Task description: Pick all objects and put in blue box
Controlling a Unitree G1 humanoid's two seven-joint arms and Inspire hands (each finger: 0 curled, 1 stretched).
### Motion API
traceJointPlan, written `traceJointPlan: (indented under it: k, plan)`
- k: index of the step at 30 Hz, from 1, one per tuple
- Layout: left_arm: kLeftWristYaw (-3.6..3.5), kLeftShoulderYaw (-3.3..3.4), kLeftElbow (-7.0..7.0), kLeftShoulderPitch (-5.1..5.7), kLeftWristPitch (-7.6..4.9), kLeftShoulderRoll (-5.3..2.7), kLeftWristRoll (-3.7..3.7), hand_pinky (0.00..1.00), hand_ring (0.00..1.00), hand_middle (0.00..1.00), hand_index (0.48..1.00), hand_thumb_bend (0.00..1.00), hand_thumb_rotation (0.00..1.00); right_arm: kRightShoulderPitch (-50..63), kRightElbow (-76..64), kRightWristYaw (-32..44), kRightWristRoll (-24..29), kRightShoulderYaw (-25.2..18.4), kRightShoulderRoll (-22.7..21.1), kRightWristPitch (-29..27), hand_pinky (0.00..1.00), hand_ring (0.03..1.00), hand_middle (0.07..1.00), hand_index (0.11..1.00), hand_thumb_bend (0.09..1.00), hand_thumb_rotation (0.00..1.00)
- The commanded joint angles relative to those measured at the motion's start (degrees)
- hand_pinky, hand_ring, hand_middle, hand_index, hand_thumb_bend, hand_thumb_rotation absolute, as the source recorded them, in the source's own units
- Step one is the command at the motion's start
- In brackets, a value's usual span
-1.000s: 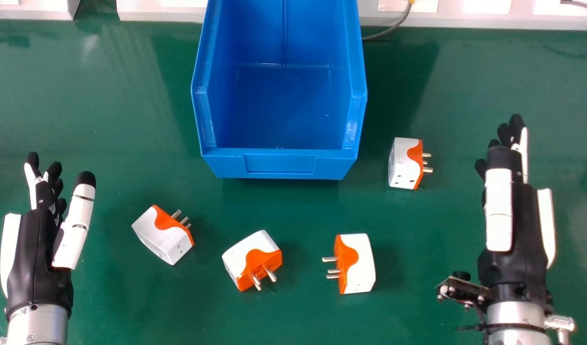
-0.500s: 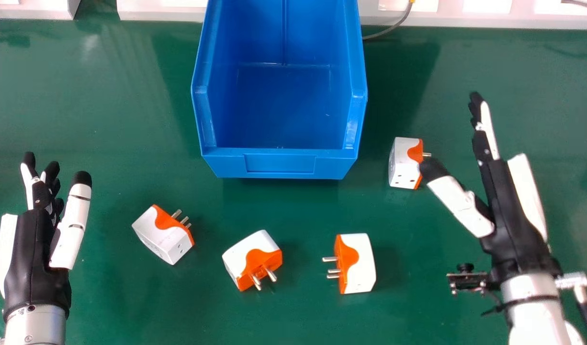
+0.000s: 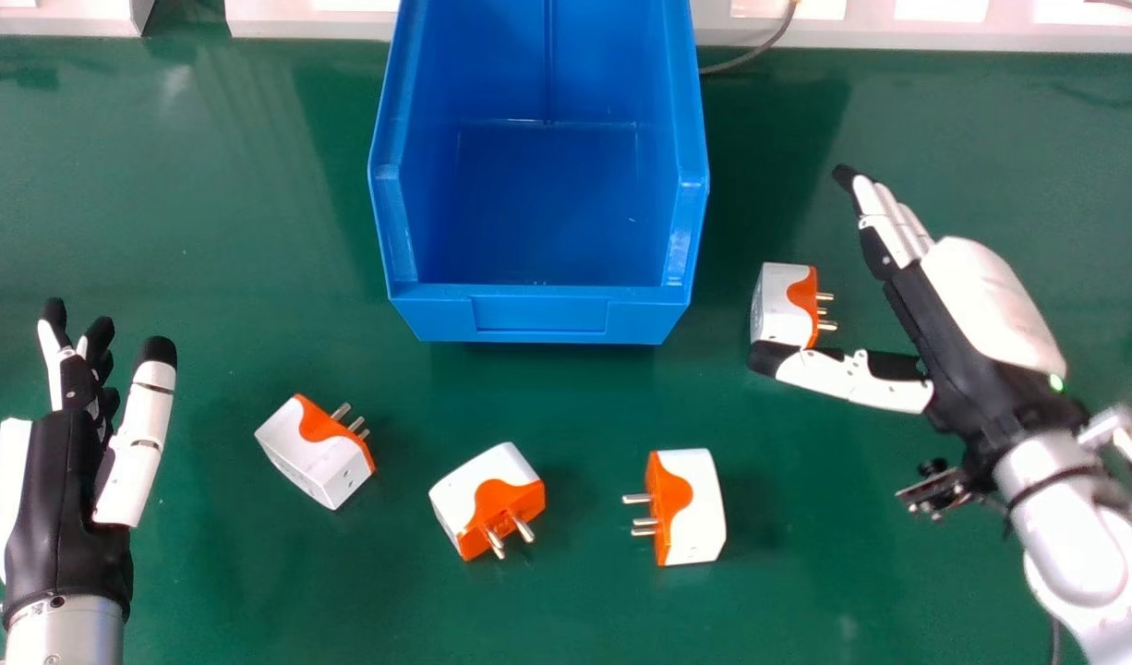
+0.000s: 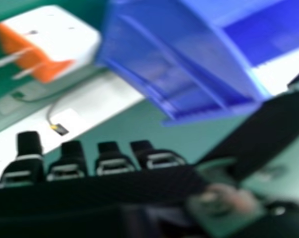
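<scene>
right robot hand (image 3: 958,346) is wide open, holding nothing, thumb right by the plug adapter (image 3: 780,309) to the right of the blue box (image 3: 540,316). three more adapters (image 3: 695,508) sit nearer on the desk (image 3: 252,231). left robot hand (image 3: 63,508)'s open and empty too.

My left hand (image 3: 56,499) lies at the view's left edge, fingers straight and pointing away from me, thumb upright alongside, with the silver wrist (image 3: 66,628) below. My right hand (image 3: 954,346) slants inward from the right, fingers extended together, my thumb (image 3: 852,377) spread wide from them, the forearm (image 3: 1074,545) angled behind it.
</scene>
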Motion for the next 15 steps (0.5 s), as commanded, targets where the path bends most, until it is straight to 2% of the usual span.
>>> traceJointPlan:
  k: [1,3,6,8,11,15]
  plan:
    - [0.03,0.38,-1.29,0.35,-0.75,0.77,0.17,1.0,1.0,0.99,0.942,0.42,0.78,-3.36,0.53,0.98,-2.16,1.58,-3.03,0.52,0.86,0.942,0.969,0.95,0.639,0.7]
    - [-0.14,0.46,-1.41,0.38,-0.6,0.67,-0.31,1.0,1.0,1.0,0.944,0.43,0.77,-5.72,1.64,2.48,-4.51,3.42,-4.73,1.85,0.85,0.935,0.96,0.942,0.647,0.69]
    - [-0.53,0.85,-1.1,0.02,-0.13,0.34,-1.74,1.0,1.0,0.99,0.935,0.45,0.75,-9.69,4.01,4.66,-6.97,5.88,-6.35,3.09,0.85,0.93,0.954,0.931,0.655,0.66]
    - [-0.58,0.83,-0.96,-0.02,-0.38,0.43,-1.8,1.0,1.0,0.99,0.934,0.44,0.74,-12.03,5.81,5.72,-8.16,7.47,-7.18,3.36,0.85,0.93,0.953,0.928,0.661,0.64]
    - [-0.11,0.58,-1.33,0.34,-0.29,0.84,-0.71,1.0,1.0,0.99,0.936,0.44,0.77,-15.44,8.96,6.61,-9.39,9.77,-8.03,3.15,0.84,0.926,0.948,0.923,0.667,0.62]
    - [-0.95,0.69,-1.21,0.24,-0.64,0.68,-1.82,1.0,1.0,0.99,0.945,0.42,0.77,-20.31,13.95,7.88,-10.85,12.82,-8.39,2.77,0.84,0.924,0.944,0.917,0.671,0.6]
